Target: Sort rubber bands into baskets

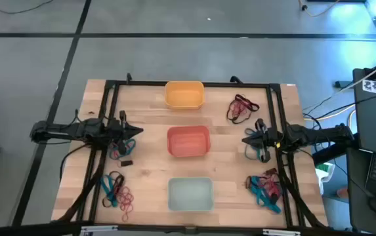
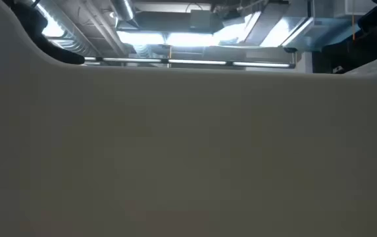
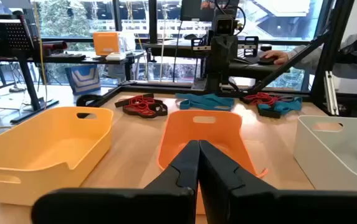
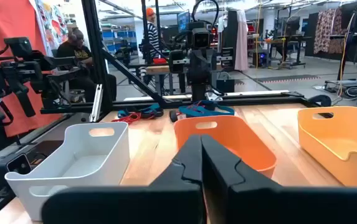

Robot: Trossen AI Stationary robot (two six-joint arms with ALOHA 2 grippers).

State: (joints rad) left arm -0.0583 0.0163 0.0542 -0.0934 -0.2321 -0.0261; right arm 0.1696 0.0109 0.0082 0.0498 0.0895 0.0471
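Scattered in five heaps, the rubber bands are what I start from: a dark red-and-black tangle in the upper right of the high view, a teal-and-red heap at the lower right, a teal-and-pink cluster at the lower left, and a few bands just under each gripper. Down the middle of the wooden table runs the column of baskets: the yellow-orange basket at the top, the red-orange basket in the centre, the pale whitish-green basket at the bottom. All three look empty, so I judge the sorting has not begun.

To do the first pick well, I would open one pair of jaws wide before descending, come down on a single loose band at a heap's edge rather than its knotted middle, and lift slowly so neighbours drop away. Which colour goes to which basket I cannot tell.

My left gripper sits at middle left, pointing at the red-orange basket; its jaws are pressed together, holding and touching nothing. My right gripper mirrors it at middle right, jaws likewise closed tight and empty, with some teal bands lying just below it. Both wrist views confirm the fingers meet with nothing between them.
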